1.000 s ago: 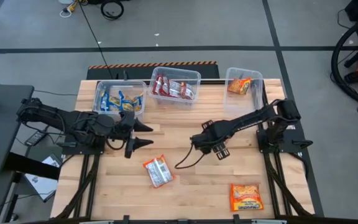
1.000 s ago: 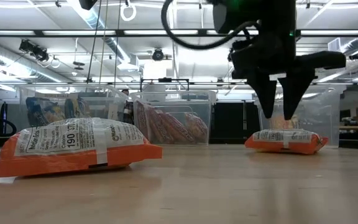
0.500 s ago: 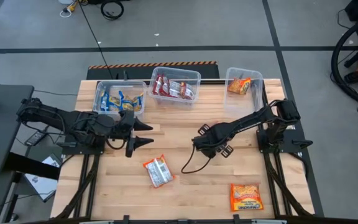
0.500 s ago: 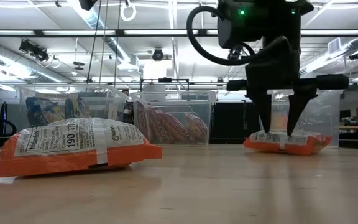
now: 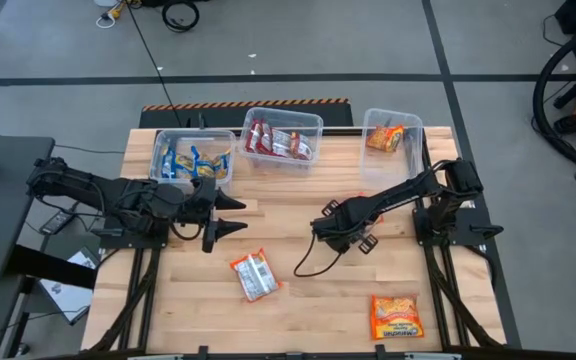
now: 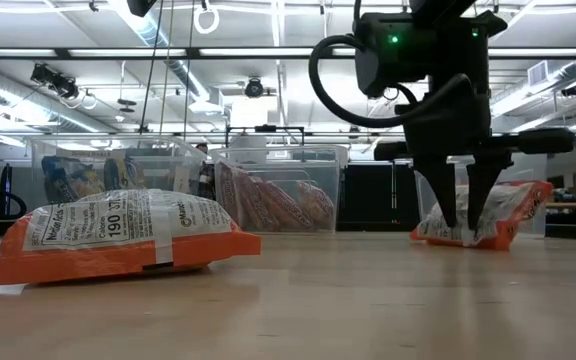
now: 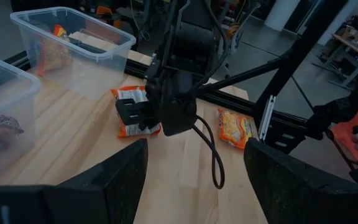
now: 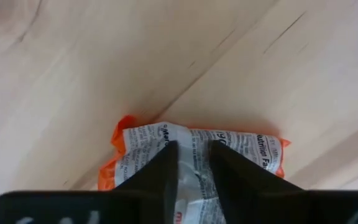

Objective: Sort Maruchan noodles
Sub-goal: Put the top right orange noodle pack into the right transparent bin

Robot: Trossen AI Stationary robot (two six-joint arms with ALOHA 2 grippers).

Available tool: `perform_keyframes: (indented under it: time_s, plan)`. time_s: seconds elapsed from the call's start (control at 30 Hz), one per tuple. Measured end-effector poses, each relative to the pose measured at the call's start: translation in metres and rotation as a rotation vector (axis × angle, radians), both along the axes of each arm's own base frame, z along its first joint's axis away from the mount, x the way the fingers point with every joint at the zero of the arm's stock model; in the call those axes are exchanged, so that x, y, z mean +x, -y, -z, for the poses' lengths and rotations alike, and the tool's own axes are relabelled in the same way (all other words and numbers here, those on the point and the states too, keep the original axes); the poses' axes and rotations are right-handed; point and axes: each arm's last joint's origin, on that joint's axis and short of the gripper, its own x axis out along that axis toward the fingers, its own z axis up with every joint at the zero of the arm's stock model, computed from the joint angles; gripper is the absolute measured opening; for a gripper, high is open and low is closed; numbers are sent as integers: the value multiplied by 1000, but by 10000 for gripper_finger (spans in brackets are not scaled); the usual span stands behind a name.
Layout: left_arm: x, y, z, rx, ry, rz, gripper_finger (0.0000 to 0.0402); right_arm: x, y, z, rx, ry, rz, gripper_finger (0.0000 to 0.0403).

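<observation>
You're mid-pick — the right gripper [image 6: 465, 218] pinches the orange packet [image 6: 498, 210] at mid-table, one end tipped up — next a small shift over the table, then release; left gripper [image 5: 230, 215] waits open.

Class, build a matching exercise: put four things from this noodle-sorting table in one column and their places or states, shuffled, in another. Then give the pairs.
1. right gripper
2. left gripper
3. left tub
4. middle tub

A. holds dark red packets
B. open, hanging over bare wood
C. pinching an orange packet, one end tilted up
D. holds blue-yellow packets

Pairs: 1-C, 2-B, 3-D, 4-A
</observation>
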Motion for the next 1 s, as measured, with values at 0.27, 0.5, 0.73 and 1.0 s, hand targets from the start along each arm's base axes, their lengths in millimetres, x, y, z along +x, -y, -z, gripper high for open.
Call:
perform_keyframes:
  time_s: [0.27,0.5,0.73,1.0]
  plan:
    - [0,0,0,0,0,0,270,1,0,0,3,11,24,10]
    - [0,0,0,0,0,0,270,17,-6,-22,0,102,83,5]
    - [0,0,0,0,0,0,270,44,-18,-65,72,291,153,3]
    - [0,0,0,0,1,0,270,46,-28,-64,154,326,228,9]
